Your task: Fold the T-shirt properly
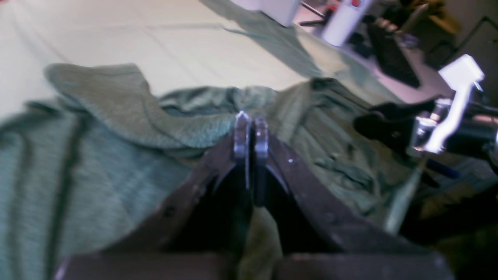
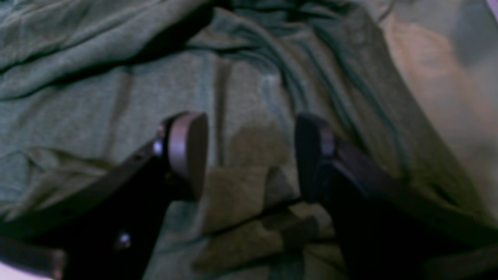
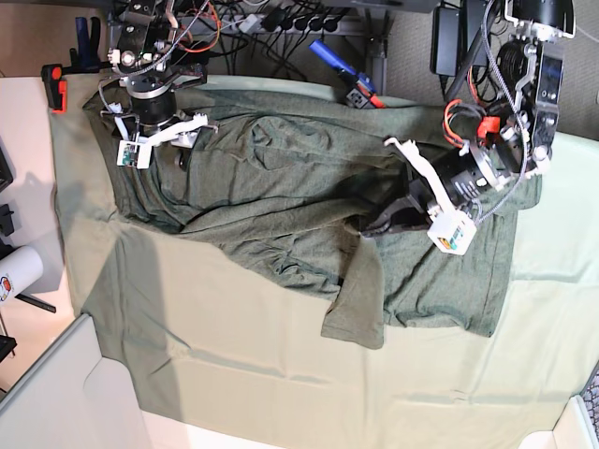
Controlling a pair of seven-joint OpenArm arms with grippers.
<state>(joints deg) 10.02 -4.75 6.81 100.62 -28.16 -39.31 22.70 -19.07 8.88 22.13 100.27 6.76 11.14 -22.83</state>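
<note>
Pale green tablecloth (image 3: 234, 374) covering the worktop. Dark olive T-shirt (image 3: 281, 187) spread wrinkled across its upper half, one sleeve (image 3: 360, 299) folded toward the lower edge. Left gripper (image 1: 251, 120) at the shirt's middle, fingers (image 1: 241, 132) closed on a raised fold of fabric. Right gripper (image 2: 249, 155) over the shirt's far end, fingers (image 2: 186, 147) spread apart, holding nothing.

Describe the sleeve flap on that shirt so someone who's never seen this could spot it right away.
Start at the pale mint tablecloth covering the table, then find the dark olive T-shirt spread across it. Near the shirt's middle, just below the left gripper, a sleeve flap hangs toward the front edge. It is the only narrow tongue of dark fabric jutting onto the pale cloth.
</note>
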